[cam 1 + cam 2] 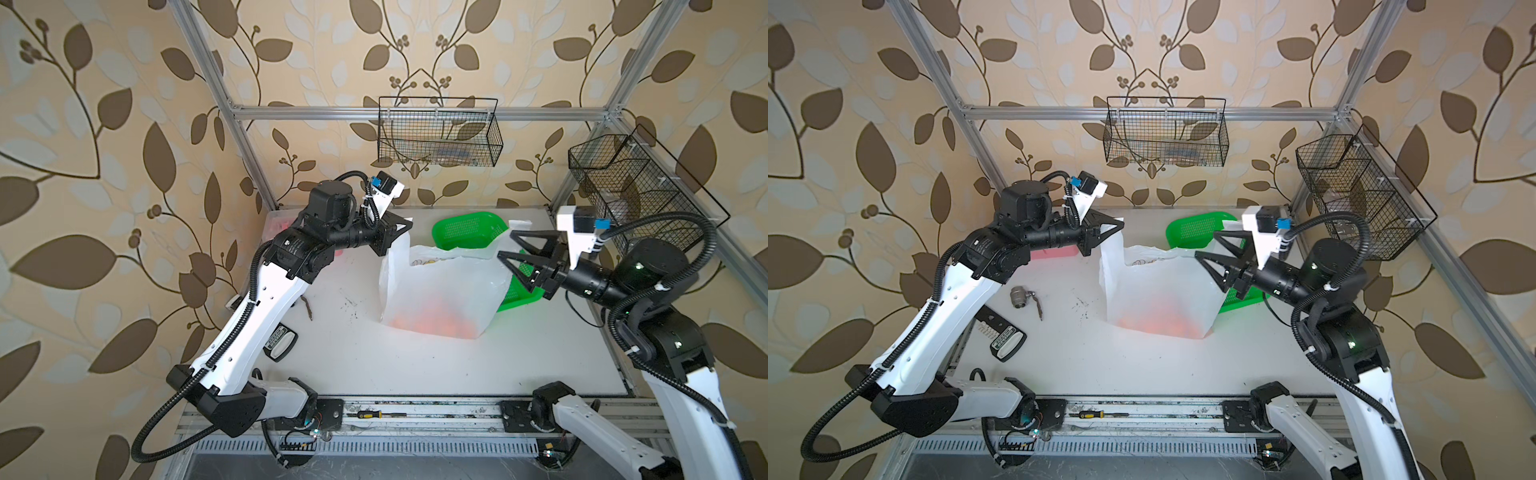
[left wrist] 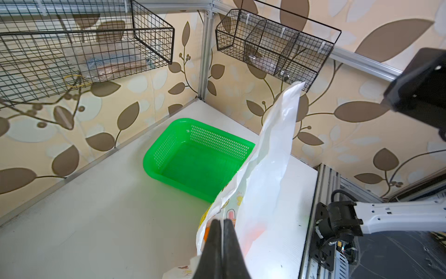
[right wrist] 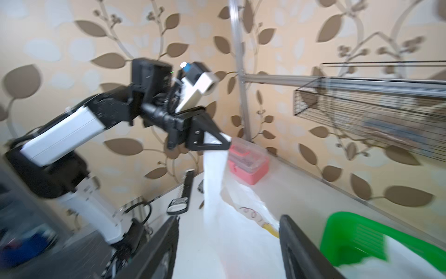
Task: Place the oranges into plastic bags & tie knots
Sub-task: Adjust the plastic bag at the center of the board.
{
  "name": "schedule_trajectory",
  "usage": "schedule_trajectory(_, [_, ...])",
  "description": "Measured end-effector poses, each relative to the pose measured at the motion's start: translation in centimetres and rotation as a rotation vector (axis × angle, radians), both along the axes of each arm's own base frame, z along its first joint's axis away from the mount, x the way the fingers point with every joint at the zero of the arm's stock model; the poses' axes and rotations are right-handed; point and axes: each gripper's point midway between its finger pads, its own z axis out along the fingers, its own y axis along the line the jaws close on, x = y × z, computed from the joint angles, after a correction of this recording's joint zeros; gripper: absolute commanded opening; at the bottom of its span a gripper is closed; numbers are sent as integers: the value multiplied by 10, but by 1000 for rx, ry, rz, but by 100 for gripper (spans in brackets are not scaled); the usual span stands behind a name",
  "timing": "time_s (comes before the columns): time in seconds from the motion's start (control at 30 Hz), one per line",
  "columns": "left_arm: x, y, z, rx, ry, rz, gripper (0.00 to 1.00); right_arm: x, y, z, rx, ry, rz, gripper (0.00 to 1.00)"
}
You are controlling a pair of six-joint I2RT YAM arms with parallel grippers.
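So, our left fingers (image 1: 405, 226) are pressed together, pinching one handle loop of the plastic bag (image 1: 449, 282) and holding it up, while the bag's bottom sits on the worktop (image 1: 374, 357). Our right fingers (image 1: 506, 244) are spread wide, just beside the bag's other handle, not gripping it. We can see the oranges (image 1: 440, 323) as an orange blur low inside the bag, in front of the green mesh basket (image 1: 465, 226).
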Motion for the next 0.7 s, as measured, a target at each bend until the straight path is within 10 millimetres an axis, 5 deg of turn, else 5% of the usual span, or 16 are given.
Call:
schedule_trajectory(0.17, [-11, -6, 2, -20, 7, -70, 0, 19, 89, -45, -116, 15, 209, 82])
schedule_trajectory(0.3, [-19, -11, 3, -32, 11, -125, 0, 47, 116, -78, -159, 35, 227, 85])
schedule_trajectory(0.43, [-26, -15, -1, -39, 19, -179, 0, 60, 132, -84, -153, 8, 253, 84])
schedule_trajectory(0.53, [-30, -17, -1, -46, 22, -205, 0, 61, 142, -79, -119, -24, 292, 71])
schedule_trajectory(0.7, [-34, -19, 0, -60, 21, -237, 6, 59, 151, -71, -74, -50, 332, 29])
